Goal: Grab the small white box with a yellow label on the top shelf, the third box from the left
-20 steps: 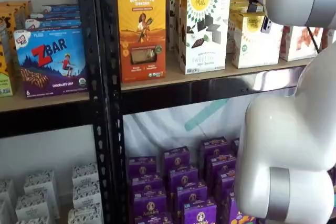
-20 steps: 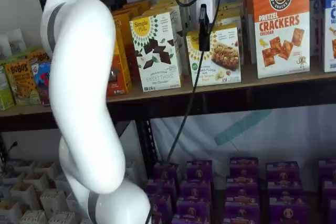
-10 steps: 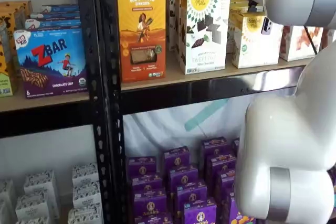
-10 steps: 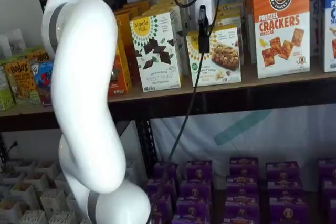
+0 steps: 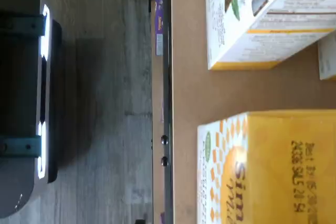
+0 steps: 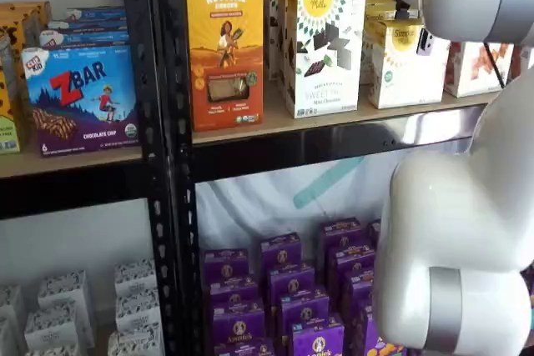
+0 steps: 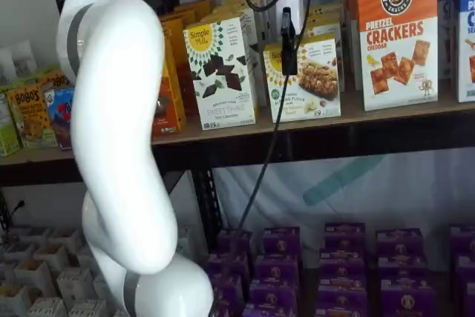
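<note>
1. Small white box [image 7: 304,79] standing front-facing on the top shelf [image 7: 312,139], at 3 o'clock of the taller cookie box [image 7: 221,72], for easy reach.
2. Gripper [image 7: 288,38] hanging just before its face; jaw gap impossible to tell, side-on.

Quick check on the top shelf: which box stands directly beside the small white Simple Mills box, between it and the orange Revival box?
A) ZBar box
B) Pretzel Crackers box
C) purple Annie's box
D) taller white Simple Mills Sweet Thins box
D: in both shelf views the taller Sweet Thins box stands on the top shelf between the Revival box and the small white box.
</note>
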Action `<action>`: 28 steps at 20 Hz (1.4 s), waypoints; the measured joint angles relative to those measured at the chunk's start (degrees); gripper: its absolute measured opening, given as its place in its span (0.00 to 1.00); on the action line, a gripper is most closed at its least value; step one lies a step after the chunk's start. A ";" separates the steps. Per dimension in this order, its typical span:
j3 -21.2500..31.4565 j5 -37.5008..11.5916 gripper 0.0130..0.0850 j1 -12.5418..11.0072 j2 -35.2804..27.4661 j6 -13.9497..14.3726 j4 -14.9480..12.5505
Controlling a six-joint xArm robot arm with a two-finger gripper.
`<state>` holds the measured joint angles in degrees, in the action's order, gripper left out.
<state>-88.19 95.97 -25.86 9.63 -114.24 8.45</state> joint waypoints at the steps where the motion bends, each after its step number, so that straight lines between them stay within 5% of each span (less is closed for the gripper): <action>1: 0.23 -0.29 1.00 0.05 0.15 0.00 -0.17; 13: 1.92 -1.73 1.00 0.71 1.17 0.37 -1.10; 18: 1.88 -1.56 0.72 0.73 1.15 0.47 -0.75; 22: 2.02 -1.68 0.72 0.68 1.27 0.44 -0.49; 25: 2.22 -1.89 0.56 0.44 1.43 0.26 -0.06; 28: 2.35 -1.99 0.56 0.32 1.54 0.16 0.09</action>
<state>-85.84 93.98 -25.54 11.17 -114.08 8.54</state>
